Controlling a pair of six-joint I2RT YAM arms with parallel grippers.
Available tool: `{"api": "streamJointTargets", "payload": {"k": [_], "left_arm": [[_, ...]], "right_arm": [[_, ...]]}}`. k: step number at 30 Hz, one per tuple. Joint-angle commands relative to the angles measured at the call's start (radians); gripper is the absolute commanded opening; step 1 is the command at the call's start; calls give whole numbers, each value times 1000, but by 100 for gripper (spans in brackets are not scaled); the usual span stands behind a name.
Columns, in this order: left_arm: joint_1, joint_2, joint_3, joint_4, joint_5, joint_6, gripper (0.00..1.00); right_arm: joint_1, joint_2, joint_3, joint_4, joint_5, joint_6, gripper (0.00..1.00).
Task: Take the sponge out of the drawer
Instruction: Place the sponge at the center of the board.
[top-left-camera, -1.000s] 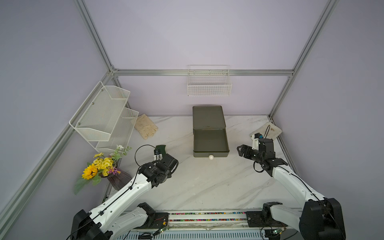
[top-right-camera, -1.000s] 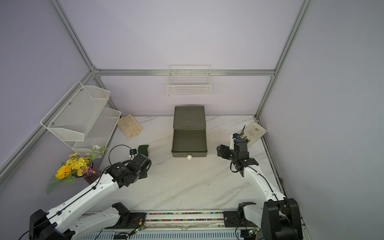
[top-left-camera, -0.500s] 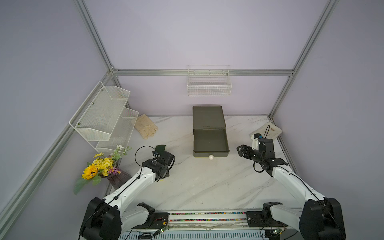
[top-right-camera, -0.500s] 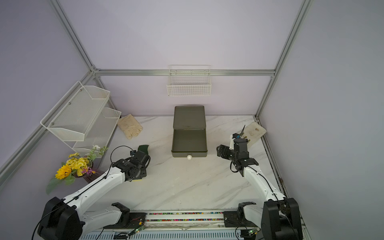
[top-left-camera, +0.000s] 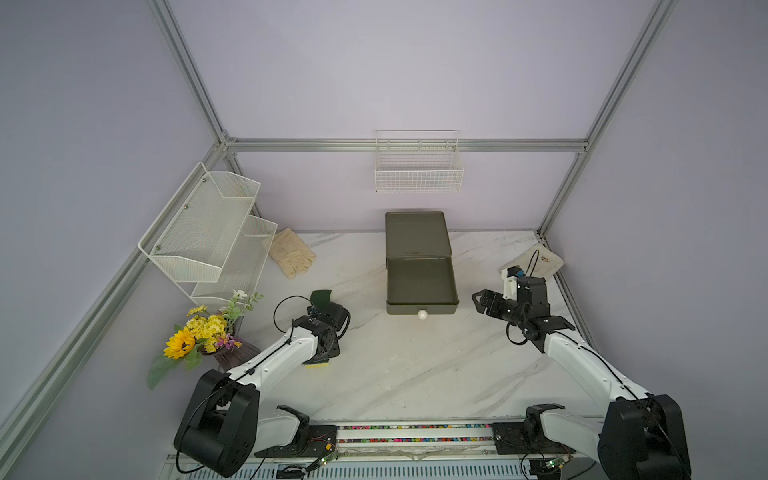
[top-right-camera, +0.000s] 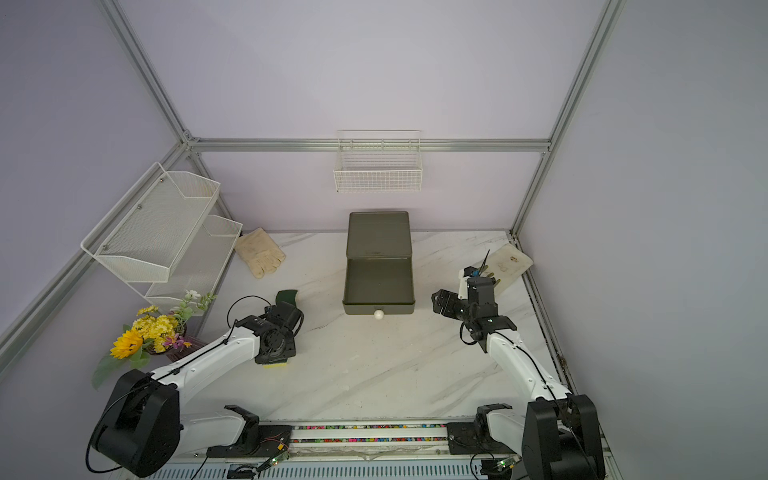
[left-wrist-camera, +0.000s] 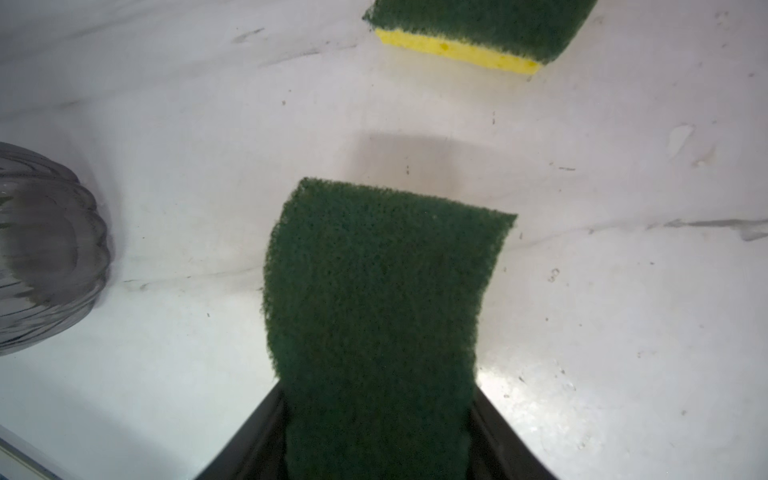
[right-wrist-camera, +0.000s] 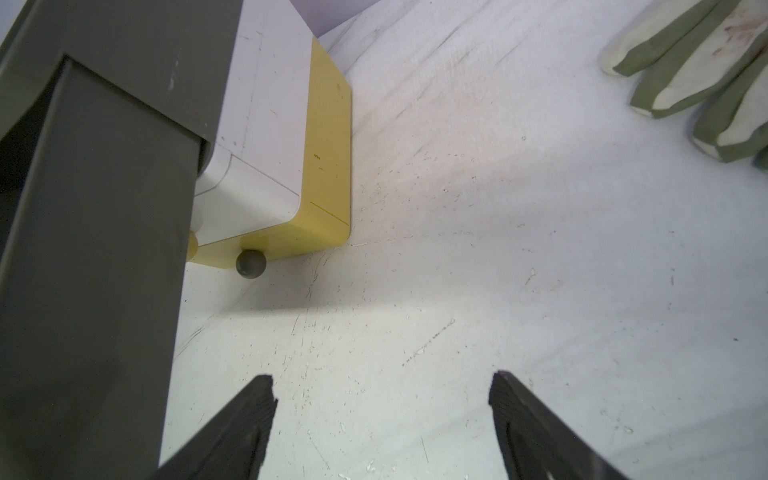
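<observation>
Two pincers: left pincer (left-wrist-camera: 378, 392) grips green scouring pad (left-wrist-camera: 382, 282) above worktop (left-wrist-camera: 166, 124); right pincer (right-wrist-camera: 382, 380) open, empty. Recommended: lower pad clear of yellow sponge (left-wrist-camera: 478, 25) before releasing.

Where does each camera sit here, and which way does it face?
Top views: above the arm bases, looking down at table, open drawer, left arm, right arm.
Left wrist: aimed at tabletop; left hand with green scouring pad between its fingers, sponge beyond.
Right wrist: aimed across at drawer knob and work glove; open right hand.
Shared: top views show sponge, work glove.
</observation>
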Motion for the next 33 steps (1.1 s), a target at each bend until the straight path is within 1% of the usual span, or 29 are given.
{"api": "streamJointTargets", "payload": {"k": [1,8,11,13,18,19,24,28,30,33], "left_arm": [[7,11,-10,27,11,-16,61],[12,61,-34,39,21,-62,67],[15,58,-32,28,10,-74,75],[16,41,-25,15,0,-74,78],[16,-30,49,-61,23,-46,98],[17,-44,66,-74,37,-40,100],[-4,-130,147,-107,134,4,100],[-51,-181,179,-106,163,-23,100],[-93,-179,183,-87,185,-51,100],[-172,-139,176,-45,191,-98,100]], "right_arm": [[-5,0,-15,25,-8,-8,85],[-4,-3,-18,25,-10,-7,85],[-4,-3,-17,25,-10,-8,85],[-5,-3,-17,25,-12,-7,85],[-5,-5,-15,22,-10,-6,85],[-4,-4,-15,23,-9,-5,85],[-4,-1,-15,21,-3,-6,85],[-5,1,-15,20,1,-8,85],[-5,3,-15,20,4,-8,85],[-4,6,-13,16,6,-7,85]]}}
